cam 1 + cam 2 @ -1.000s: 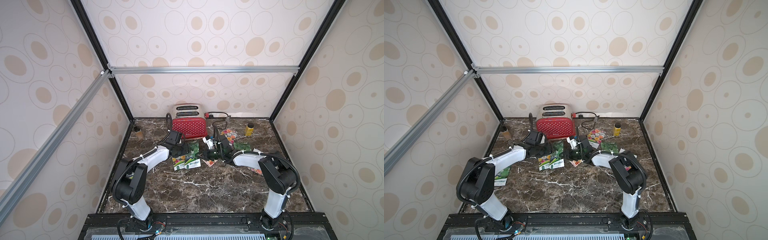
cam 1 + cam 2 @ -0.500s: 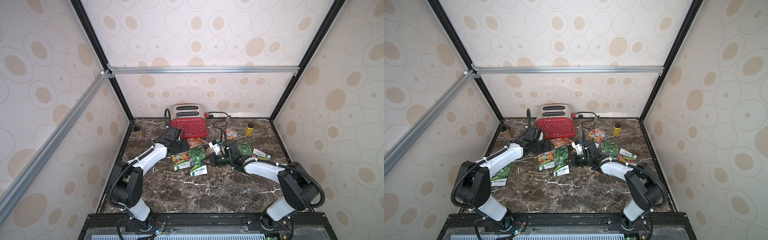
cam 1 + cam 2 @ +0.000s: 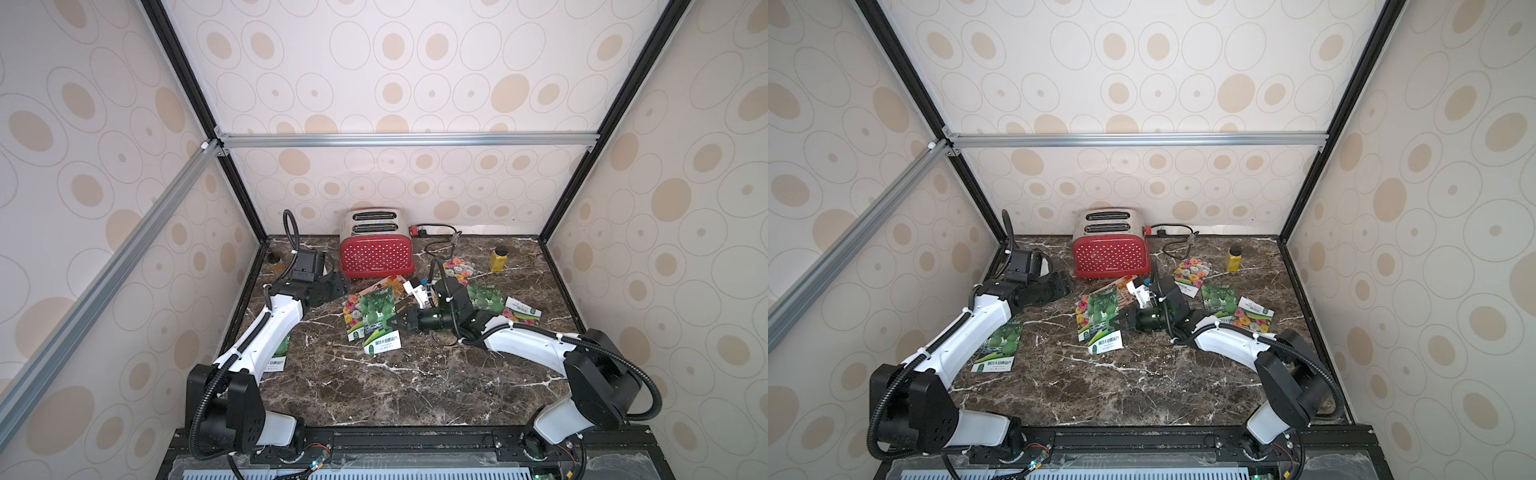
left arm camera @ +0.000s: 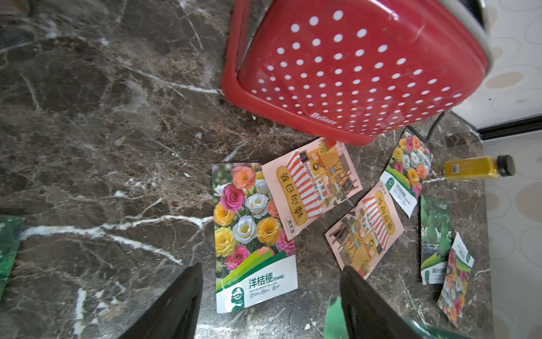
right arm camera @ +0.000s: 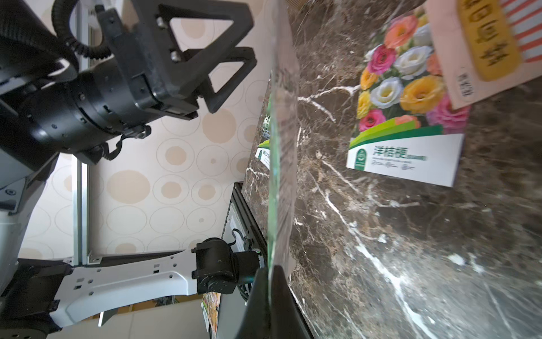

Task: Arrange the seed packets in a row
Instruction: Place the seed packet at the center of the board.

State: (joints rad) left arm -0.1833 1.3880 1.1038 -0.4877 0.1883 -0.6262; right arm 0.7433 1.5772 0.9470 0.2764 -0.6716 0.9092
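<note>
My right gripper (image 3: 395,322) (image 5: 271,273) is shut on a green gourd-print seed packet (image 3: 377,311) (image 3: 1102,309) and holds it above mid-table, edge-on in the right wrist view (image 5: 278,146). Beneath it lie a flower-print packet (image 4: 252,234) (image 3: 351,316) and two peach shop-print packets (image 4: 313,185) (image 4: 366,232). Further right are a flower packet (image 3: 457,268), a green packet (image 3: 484,297) and another flower packet (image 3: 521,311). One green packet (image 3: 998,347) lies under my left arm. My left gripper (image 3: 337,286) (image 4: 271,268) stands open and empty, left of the pile.
A red polka-dot toaster (image 3: 376,253) stands at the back, its black cord (image 3: 436,237) trailing right. A yellow bottle (image 3: 498,259) stands back right and a small jar (image 3: 274,262) back left. Patterned walls enclose the marble table (image 3: 395,395).
My right arm has carried the green packet forward and left, away from the toaster. My left gripper has drawn back from the pile and its jaws have widened.
</note>
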